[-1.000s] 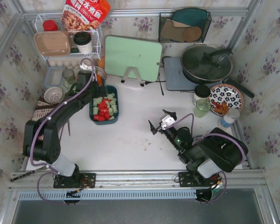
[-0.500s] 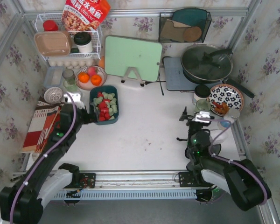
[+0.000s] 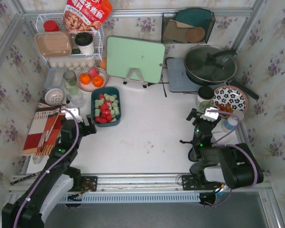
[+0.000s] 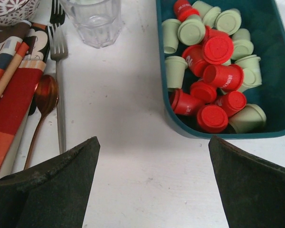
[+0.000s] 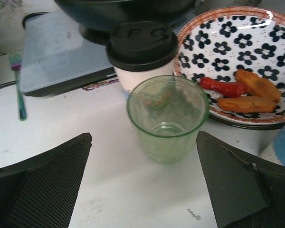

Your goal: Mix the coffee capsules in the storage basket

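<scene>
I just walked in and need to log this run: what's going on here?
Nothing is being held, and both arms' jaws stand open. The left gripper hovers over the table just short of the storage basket, where red and pale green coffee capsules lie in a mixed heap. The right gripper is over on the right side, facing a green glass beside a patterned plate.

A white tabletop [image 3: 147, 133] fills the middle, lightly scuffed and evenly lit, with only soft shadows. Walls [image 3: 275, 71] papered in pale cream with purple flower sprigs close it in on the left, far and right sides. Grey metal bars [image 3: 133, 13] run along the far edge and slant up at the corners. An aluminium rail [image 3: 142, 179] lines the near edge, with dull grey floor [image 3: 133, 213] below it.
</scene>
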